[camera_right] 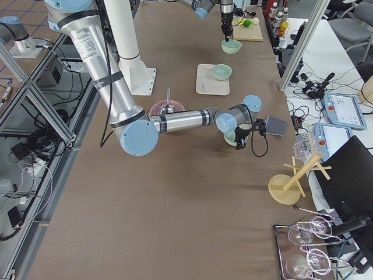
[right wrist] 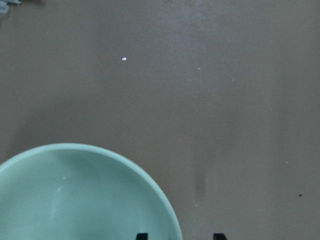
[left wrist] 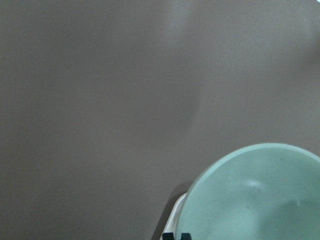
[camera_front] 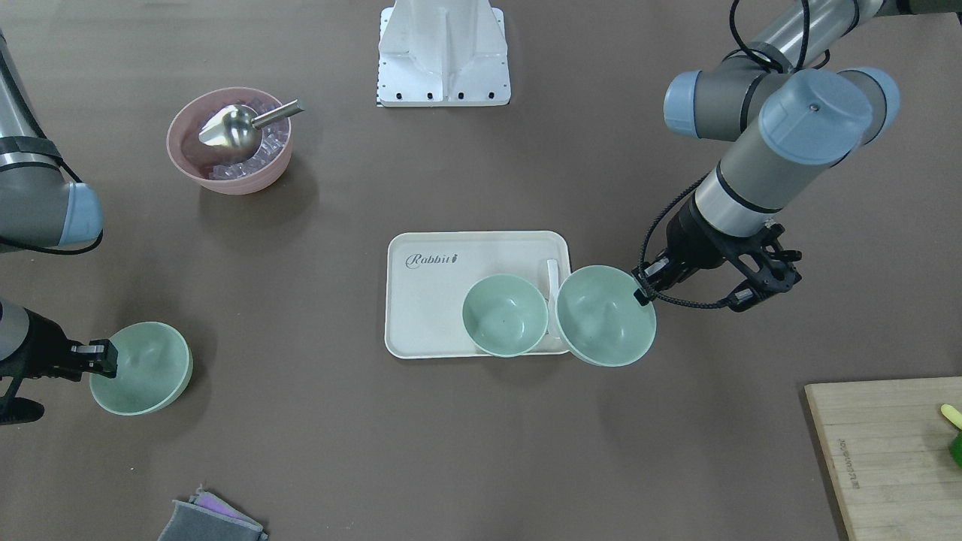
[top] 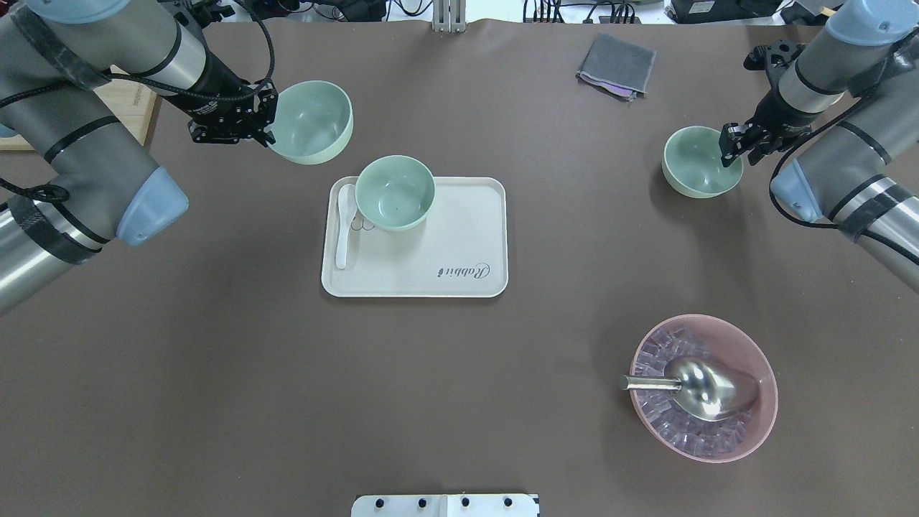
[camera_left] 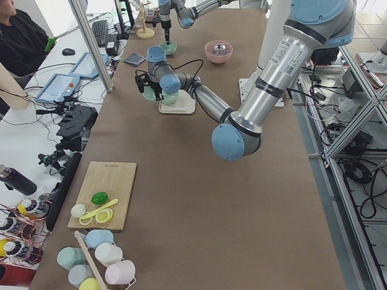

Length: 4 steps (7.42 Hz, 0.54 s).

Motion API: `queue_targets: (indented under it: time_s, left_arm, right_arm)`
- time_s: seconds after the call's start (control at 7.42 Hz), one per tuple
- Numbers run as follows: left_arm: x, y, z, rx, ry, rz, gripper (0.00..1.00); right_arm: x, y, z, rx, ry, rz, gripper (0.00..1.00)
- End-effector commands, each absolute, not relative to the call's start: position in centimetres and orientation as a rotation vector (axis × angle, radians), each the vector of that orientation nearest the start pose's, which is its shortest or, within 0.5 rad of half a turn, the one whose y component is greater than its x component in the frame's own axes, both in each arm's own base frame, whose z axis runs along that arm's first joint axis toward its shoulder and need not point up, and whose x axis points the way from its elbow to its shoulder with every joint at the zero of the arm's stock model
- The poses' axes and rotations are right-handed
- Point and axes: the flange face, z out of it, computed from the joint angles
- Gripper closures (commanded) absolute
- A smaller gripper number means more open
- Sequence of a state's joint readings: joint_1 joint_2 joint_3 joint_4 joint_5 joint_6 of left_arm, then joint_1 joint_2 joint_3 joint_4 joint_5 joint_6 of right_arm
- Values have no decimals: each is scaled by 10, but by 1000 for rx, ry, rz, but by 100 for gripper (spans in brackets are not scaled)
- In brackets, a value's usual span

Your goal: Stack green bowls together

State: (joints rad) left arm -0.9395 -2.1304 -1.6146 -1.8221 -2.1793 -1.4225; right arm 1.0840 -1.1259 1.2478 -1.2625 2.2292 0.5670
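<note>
Three pale green bowls show. My left gripper [top: 264, 120] is shut on the rim of one green bowl [top: 314, 122], holding it off the table beside the tray's far left corner; the wrist view shows its fingertips [left wrist: 169, 235] pinched close on that rim. A second green bowl [top: 395, 192] sits upright on the cream tray [top: 431, 276]. The third green bowl [top: 698, 171] is at the far right of the table. My right gripper [top: 732, 143] is open, its fingers [right wrist: 142, 235] straddling that bowl's rim [right wrist: 172, 220], one inside and one outside.
A white spoon [top: 343, 233] lies on the tray beside the bowl. A pink bowl [top: 761, 420] of ice with a metal scoop [top: 707, 388] stands near right. A grey cloth [top: 616, 64] lies at the far edge, a wooden board [camera_front: 879, 451] at the far left.
</note>
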Motion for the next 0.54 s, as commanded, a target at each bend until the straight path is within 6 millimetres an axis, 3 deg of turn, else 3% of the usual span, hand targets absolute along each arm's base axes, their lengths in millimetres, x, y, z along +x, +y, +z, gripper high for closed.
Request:
queue_targets:
  time_s: [0.0, 0.4]
  left_arm:
    - [337, -590, 278, -60, 1011, -464, 100]
    - [338, -590, 278, -62, 1011, -462, 100]
  right_arm:
    - [-262, -648, 528, 31, -772, -68, 71]
    - [-263, -648, 524, 33, -780, -72, 71]
